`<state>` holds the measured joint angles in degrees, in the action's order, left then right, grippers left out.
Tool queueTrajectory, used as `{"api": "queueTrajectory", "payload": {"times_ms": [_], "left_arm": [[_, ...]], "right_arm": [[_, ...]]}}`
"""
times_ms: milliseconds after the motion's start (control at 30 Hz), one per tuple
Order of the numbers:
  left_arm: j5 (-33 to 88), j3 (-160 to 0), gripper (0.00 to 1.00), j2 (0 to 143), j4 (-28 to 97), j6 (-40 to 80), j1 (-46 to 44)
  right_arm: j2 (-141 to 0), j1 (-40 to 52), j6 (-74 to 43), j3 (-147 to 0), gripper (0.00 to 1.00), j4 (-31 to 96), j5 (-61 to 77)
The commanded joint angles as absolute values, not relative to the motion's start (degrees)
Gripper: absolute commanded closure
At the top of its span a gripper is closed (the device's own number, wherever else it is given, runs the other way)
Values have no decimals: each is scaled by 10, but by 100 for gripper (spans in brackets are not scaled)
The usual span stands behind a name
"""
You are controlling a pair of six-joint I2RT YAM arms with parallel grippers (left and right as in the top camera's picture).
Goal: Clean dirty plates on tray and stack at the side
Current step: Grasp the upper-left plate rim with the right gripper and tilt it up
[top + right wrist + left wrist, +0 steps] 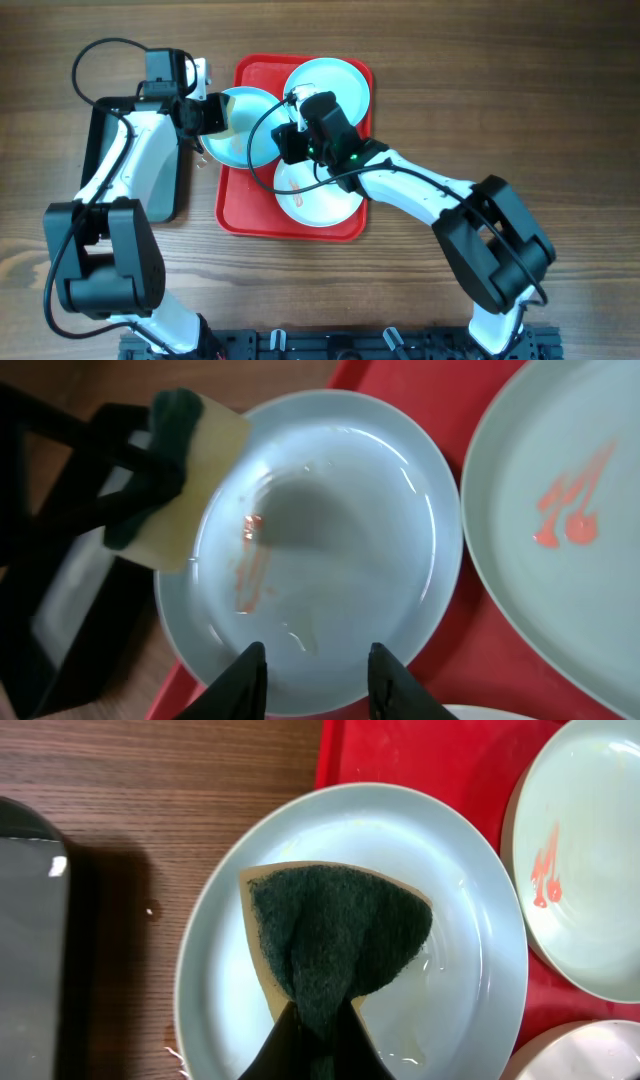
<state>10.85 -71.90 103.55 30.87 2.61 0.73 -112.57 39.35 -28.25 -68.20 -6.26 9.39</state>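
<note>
The red tray [240,205] holds three plates. The left turquoise plate [250,135] overhangs the tray's left rim; it also shows in the left wrist view [460,890] and the right wrist view [340,530], with a faint red smear [252,565] and wet streaks. My left gripper [212,115] is shut on a green-and-tan sponge [335,935] held above that plate's left part. My right gripper [315,670] is open, its fingers over the same plate's near rim. A second turquoise plate [335,85] carries red stains [565,520]. The whiter plate [320,200] lies at the tray's front.
A black tray with a shiny base [150,175] stands left of the red tray on the wooden table, close to the left plate's overhanging edge. The two arms meet over the red tray's left half.
</note>
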Motion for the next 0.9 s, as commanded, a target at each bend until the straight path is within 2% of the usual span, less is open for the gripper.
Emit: {"api": "queueTrajectory", "payload": {"times_ms": [0,233,433,867], "left_arm": [[119,-719,96,1054,302,17,-3],[108,-719,96,1058,294,17,-3],[109,-718,96,1058,293,18,-3],[109,-718,96,1058,293,18,-3]], "right_arm": [[-1160,394,-306,-715,64,-51,63],[-1204,396,-299,-810,63,43,35],[-1209,396,-300,-817,64,75,18],[-1236,397,-306,-818,64,65,15]]}}
